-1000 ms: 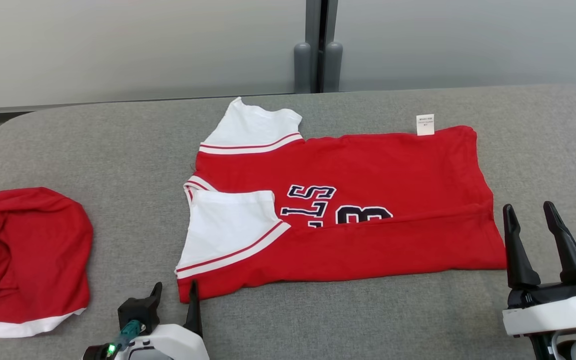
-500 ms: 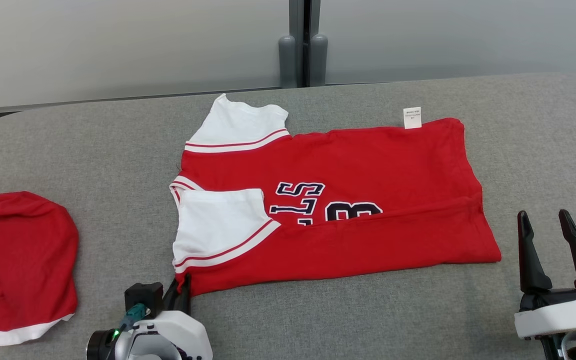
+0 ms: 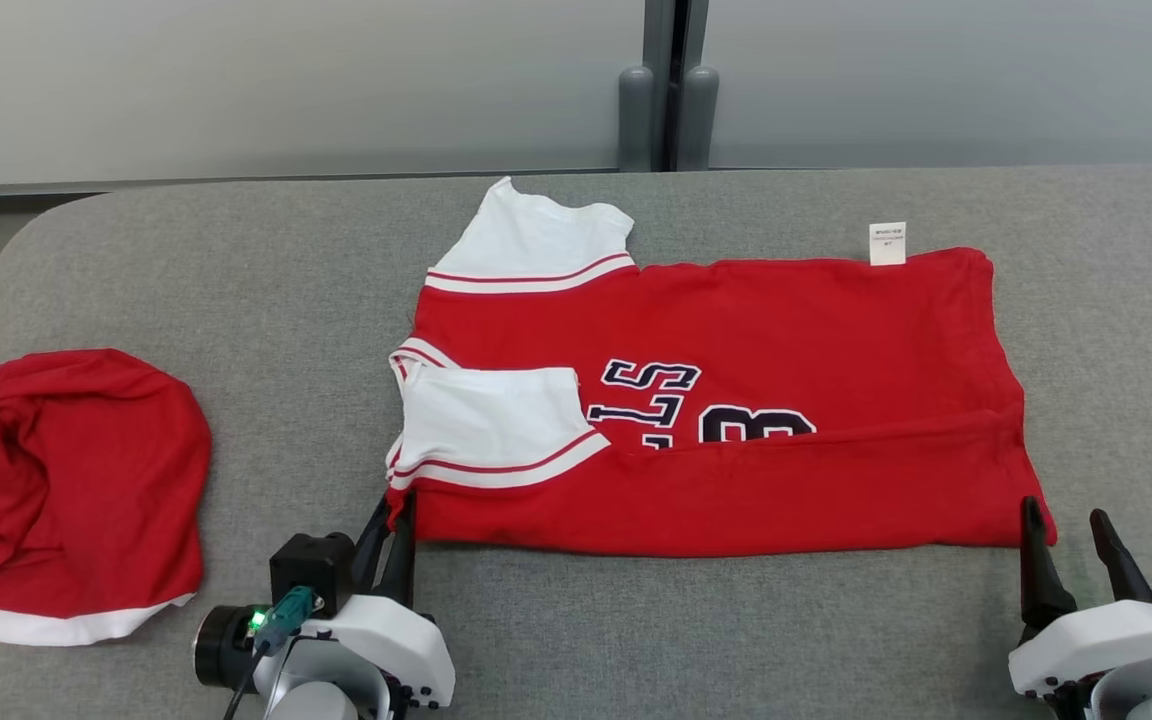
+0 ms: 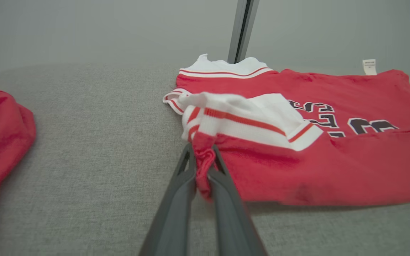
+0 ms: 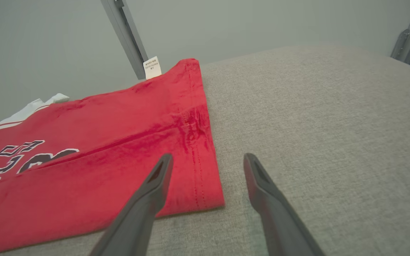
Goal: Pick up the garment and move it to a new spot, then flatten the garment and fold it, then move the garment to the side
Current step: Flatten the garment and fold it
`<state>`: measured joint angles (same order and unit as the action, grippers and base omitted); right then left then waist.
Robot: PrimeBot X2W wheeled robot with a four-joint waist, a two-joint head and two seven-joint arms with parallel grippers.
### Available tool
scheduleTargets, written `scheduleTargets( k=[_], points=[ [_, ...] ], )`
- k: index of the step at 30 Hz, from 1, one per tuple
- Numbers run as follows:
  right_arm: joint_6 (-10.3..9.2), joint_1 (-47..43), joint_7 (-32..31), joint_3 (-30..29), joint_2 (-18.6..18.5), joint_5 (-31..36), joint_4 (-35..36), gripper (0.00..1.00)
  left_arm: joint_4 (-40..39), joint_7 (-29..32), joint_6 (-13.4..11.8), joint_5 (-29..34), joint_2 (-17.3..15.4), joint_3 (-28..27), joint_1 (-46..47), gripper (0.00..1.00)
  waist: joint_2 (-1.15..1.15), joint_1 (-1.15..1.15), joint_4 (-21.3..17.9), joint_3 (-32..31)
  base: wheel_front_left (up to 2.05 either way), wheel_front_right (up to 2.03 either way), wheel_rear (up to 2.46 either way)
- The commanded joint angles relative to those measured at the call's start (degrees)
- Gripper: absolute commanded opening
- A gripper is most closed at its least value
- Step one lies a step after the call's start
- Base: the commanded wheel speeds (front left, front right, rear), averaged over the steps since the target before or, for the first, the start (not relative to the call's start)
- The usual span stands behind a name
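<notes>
garment — red jersey, white sleeves, dark lettering, near edge folded over — lies flat on the tabletop. left tool clenched on its near-left corner; right tool released, fingers spread at its near-right corner.

Probably a lab: grey felt table before plain partition panels.

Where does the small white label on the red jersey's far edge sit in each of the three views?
Head view: the white label is upper right, on the jersey at its far edge.
Left wrist view: the label is far right, in the upper part.
Right wrist view: the label is upper left of centre.
Shared landmark: the dark lettering on the jersey.
</notes>
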<state>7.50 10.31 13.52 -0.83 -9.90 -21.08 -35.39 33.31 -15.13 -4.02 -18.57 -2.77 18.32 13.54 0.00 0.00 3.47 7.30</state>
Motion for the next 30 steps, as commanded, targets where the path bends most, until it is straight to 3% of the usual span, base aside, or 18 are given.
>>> scheduleTargets(
  k=[1, 14, 15, 16, 25, 30],
  points=[
    [-0.02, 0.8, -0.1, -0.3, 0.1, -0.6, -0.8, 1.00, -0.4, 0.0, 0.3, 0.4, -0.2, 0.1, -0.4, 0.00, 0.00, 0.00, 0.4, 0.2, 0.00, 0.00, 0.00],
    [-0.02, 7.7, 0.1, 0.1, 1.0, -6.4, -13.8, 1.00, -3.2, 0.0, 0.7, 1.6, -0.2, 2.6, -0.5, 0.00, 0.00, 0.00, 2.8, 2.6, 0.00, 0.00, 0.00],
    [-0.01, 8.1, 0.0, 0.9, 1.1, -6.7, -14.0, 0.42, -3.0, 0.0, 0.7, 1.6, -0.2, 2.6, -0.4, 0.00, 0.00, 0.00, 2.7, 2.7, 0.00, 0.00, 0.00],
    [-0.01, 8.4, 0.1, 1.5, 1.0, -7.0, -14.3, 0.00, -2.7, 0.0, 0.7, 1.5, -0.2, 2.6, -0.3, 0.00, 0.00, 0.00, 2.7, 2.8, 0.00, 0.00, 0.00],
    [-0.02, 7.6, 0.8, 6.3, -2.1, -9.8, -13.1, 0.00, 1.6, 0.0, 1.5, 1.3, -0.9, 0.8, -1.7, 0.00, 0.00, 0.00, 1.7, 0.3, 0.00, 0.00, 0.00],
    [-0.03, 4.5, -3.5, 9.3, -4.1, -14.7, -9.3, 0.00, 0.6, 0.0, 1.9, 1.0, -1.5, -0.5, -3.8, 0.00, 0.00, 0.00, 0.9, -1.8, 0.00, 0.00, 0.00]
  ],
)
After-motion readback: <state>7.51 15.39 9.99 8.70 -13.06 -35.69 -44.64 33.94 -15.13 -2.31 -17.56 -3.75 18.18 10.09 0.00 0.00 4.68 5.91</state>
